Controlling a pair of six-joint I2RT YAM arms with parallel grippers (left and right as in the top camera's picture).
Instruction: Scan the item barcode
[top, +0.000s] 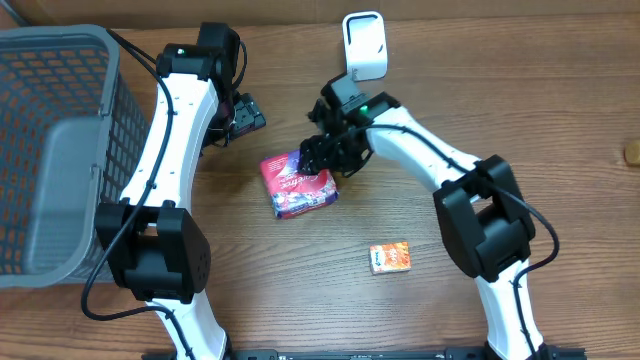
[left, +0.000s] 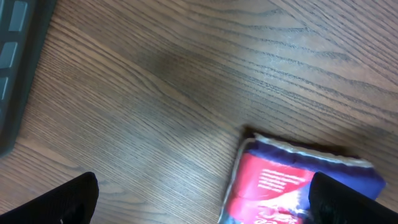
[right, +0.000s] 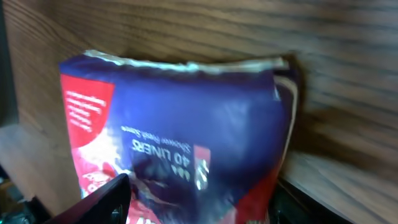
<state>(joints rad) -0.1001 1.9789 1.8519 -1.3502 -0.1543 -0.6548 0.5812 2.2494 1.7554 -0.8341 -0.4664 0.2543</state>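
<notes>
Overhead shows right arm reaching left, fingers straddling pack.

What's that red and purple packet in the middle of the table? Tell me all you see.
The packet is a soft, glossy plastic pouch, red and purple with a pale crimped seam, printed "40 LINERS". It lies on the wooden table. The right hand straddles one end; whether it grips is unclear.
</notes>
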